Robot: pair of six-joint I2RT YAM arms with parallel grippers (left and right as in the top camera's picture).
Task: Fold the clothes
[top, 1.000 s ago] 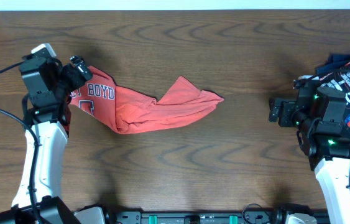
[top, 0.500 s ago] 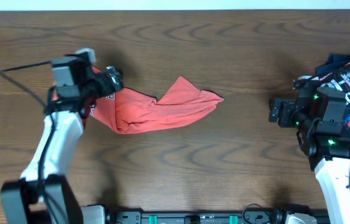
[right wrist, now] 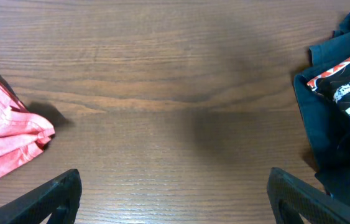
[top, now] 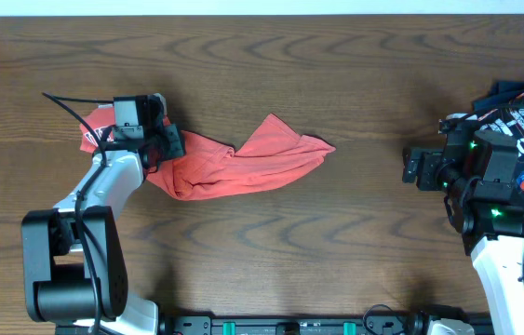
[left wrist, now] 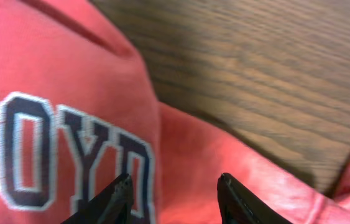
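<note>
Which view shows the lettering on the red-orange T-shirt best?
The left wrist view: the navy, white-edged lettering "BOYD" shows close up at the lower left. In the overhead, the left gripper hides most of the print on the crumpled T-shirt. The right wrist view shows only a bunched end, no letters.

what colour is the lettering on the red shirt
Navy lettering edged in white; clearest in the left wrist view.

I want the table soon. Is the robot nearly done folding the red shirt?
Not nearly. Done: nothing; the T-shirt lies crumpled in a long bunch, no neat fold. In hand: the left gripper hovers open over the lettered end. The right gripper hangs open over the bare table, apart from it. Left: spread it flat, then every fold.
</note>
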